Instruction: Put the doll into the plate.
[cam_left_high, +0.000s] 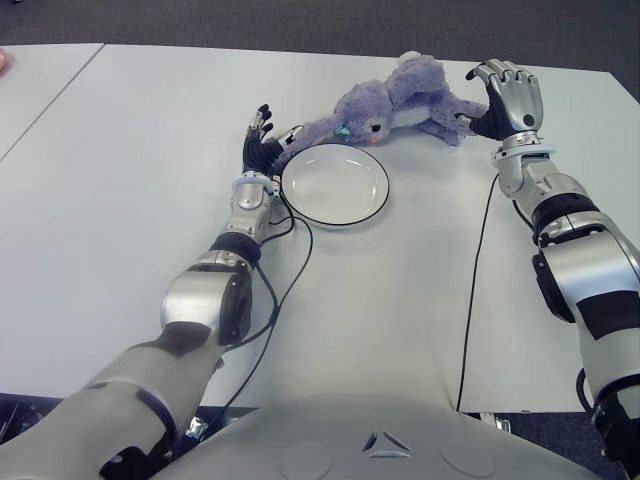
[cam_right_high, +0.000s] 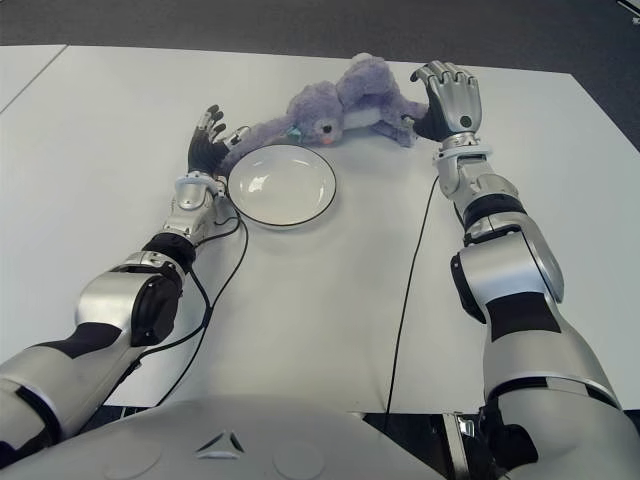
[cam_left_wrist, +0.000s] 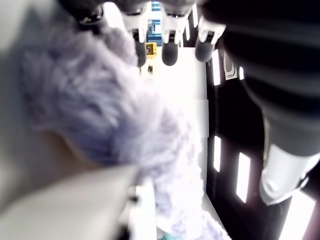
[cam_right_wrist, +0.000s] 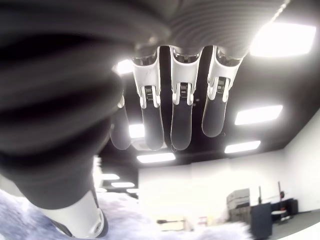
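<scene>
Eye views: doll (cam_left_high: 400, 100) lies on the surface (cam_left_high: 150, 200) just beyond the plate's (cam_left_high: 335, 185) far rim, left hand (cam_left_high: 262, 140) at its left tip, right hand (cam_left_high: 505, 100) at its right end. Wrist views: both hands show fingers spread, gripping nothing. Likely step: closing in; next, clasp, lift and bring it nearer. Surface's far edge is close behind the doll and right hand.

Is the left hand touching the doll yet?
Cannot tell. In the left eye view the left hand shows at the tip of the doll, beside the plate, with no plain gap or contact. Its wrist view shows fur close by, fingers extended.
</scene>
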